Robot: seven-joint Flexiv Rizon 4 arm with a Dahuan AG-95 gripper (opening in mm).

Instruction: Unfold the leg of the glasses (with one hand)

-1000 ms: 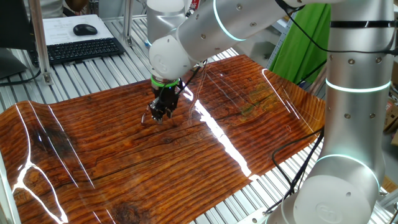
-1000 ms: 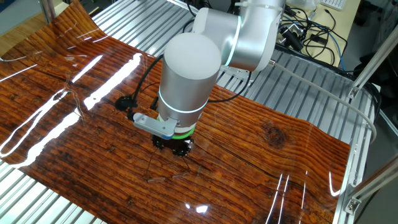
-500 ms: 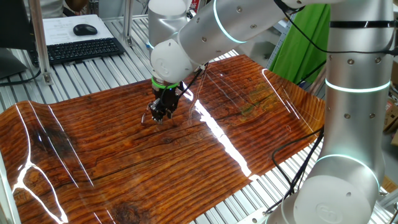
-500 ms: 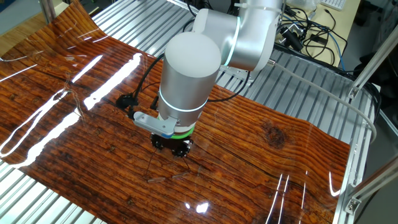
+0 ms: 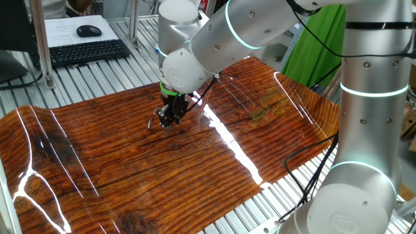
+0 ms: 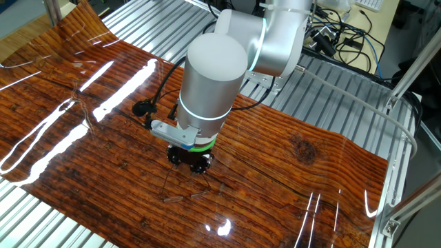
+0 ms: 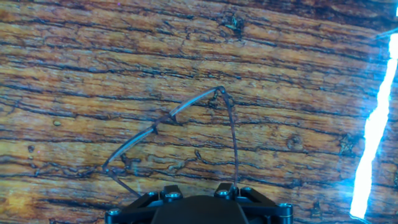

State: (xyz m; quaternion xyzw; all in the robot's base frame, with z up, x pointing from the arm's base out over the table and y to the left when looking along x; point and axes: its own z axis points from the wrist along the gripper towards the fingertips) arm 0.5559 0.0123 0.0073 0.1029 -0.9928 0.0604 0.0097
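Nearest the hand view's lens, the gripper (image 7: 199, 208) is showing only the black base of its fingers, with one thin leg of the glasses (image 7: 186, 127) running down under it; whether the jaws are closing on that leg I cannot tell. Beyond, the frame front is lying on the wood-grain table (image 7: 74, 56), which probably is steadying it while the leg is staying out. No containers are appearing anywhere.
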